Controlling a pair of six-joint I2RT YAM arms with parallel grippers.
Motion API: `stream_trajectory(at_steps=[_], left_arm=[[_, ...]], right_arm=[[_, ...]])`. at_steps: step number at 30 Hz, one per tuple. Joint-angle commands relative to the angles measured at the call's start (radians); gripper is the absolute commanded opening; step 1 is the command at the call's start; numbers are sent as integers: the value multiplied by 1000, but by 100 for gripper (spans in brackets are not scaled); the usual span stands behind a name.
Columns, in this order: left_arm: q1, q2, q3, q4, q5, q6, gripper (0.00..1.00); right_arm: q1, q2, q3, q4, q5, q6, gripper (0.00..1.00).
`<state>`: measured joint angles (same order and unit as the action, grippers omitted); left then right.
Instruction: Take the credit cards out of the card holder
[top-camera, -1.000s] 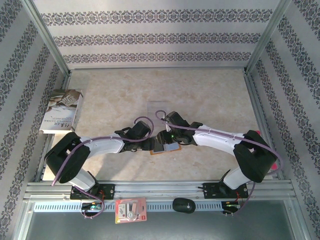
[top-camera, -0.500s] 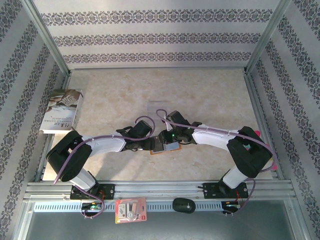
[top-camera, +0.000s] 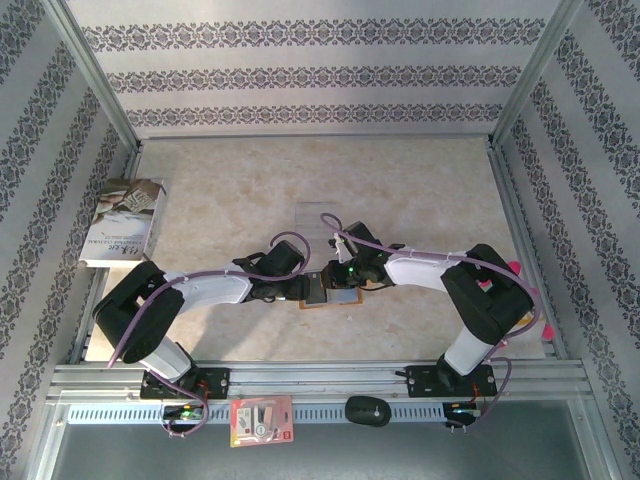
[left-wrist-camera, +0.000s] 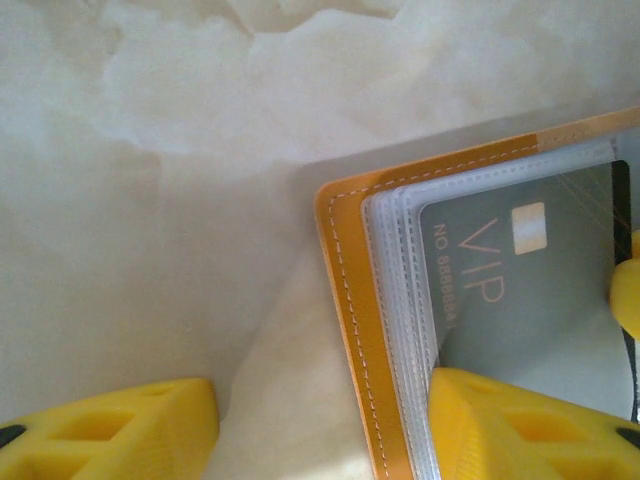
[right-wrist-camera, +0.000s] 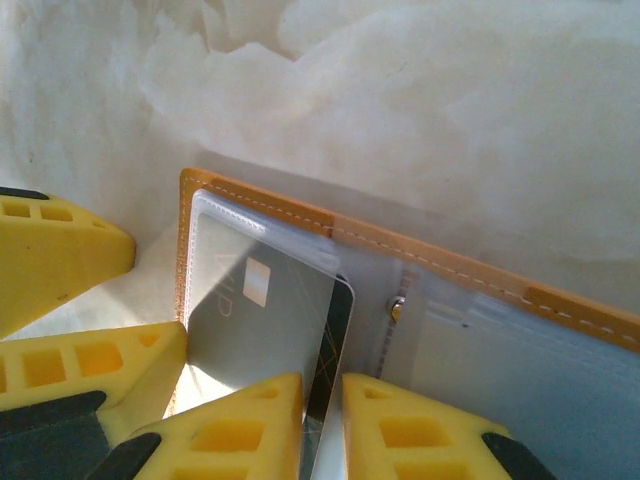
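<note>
A: Progress?
B: No card out yet. Holder (top-camera: 341, 298) lies open, low centre of top view; card (right-wrist-camera: 265, 320) is in its sleeve.
A: Grippers?
B: Left gripper (left-wrist-camera: 320, 430) is wide, one finger pinning the holder. Right gripper (right-wrist-camera: 322, 430) is nearly closed on the card's edge.

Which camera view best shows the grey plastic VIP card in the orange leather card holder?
Left wrist: the grey plastic VIP card shows its lettering, number and chip. Right wrist shows its chip, lettering unreadable; top external, too small to tell.
</note>
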<state>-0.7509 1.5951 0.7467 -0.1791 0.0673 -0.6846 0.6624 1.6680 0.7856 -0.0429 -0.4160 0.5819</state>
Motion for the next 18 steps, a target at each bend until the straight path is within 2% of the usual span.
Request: stream_trajectory(at_steps=[1,6,12,18], left_arm=[[4,135,-43,107,25,22,60],[4,144,-36,109,33,22,59],[3,139,-36,98,28,23,59],[5,127,-46,92,22,19,59]], right_arm=[[-11,23,-20,48,-57,33,18],[-13,44,-29,74,-78,49,16],[-26,19,-58,85,-57,58,1],[-33,-22,-94,70,-15,56,0]])
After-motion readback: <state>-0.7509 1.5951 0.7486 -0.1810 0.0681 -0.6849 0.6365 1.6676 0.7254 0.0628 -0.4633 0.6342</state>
